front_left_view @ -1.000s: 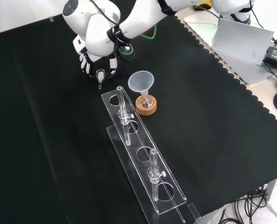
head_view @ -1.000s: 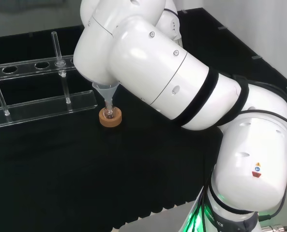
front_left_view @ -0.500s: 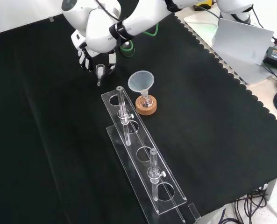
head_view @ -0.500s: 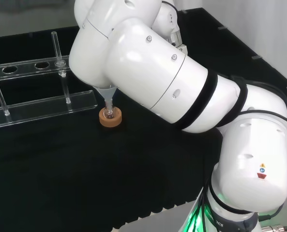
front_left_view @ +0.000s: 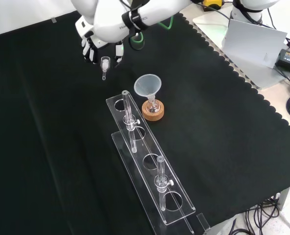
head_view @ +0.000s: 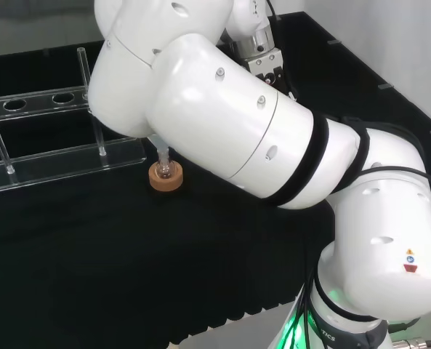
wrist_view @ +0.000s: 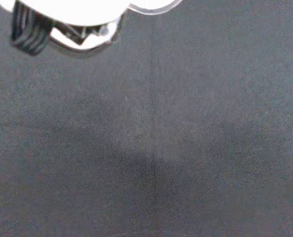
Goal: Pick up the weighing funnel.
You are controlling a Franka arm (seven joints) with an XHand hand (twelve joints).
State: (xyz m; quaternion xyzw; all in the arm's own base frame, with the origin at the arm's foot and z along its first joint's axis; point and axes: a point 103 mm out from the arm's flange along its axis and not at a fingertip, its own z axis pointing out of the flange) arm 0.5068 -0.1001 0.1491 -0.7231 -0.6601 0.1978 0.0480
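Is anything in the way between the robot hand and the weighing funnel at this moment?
Nothing visible. In the front view the robot hand holds the weighing funnel between its fingers, stem down, apart from the tube rack and the funnel.

Matt blk cloth [front_left_view: 223, 127], clear weighing funnel [front_left_view: 104, 62], cork ring [front_left_view: 153, 113], glossy wht arm [head_view: 230, 109].
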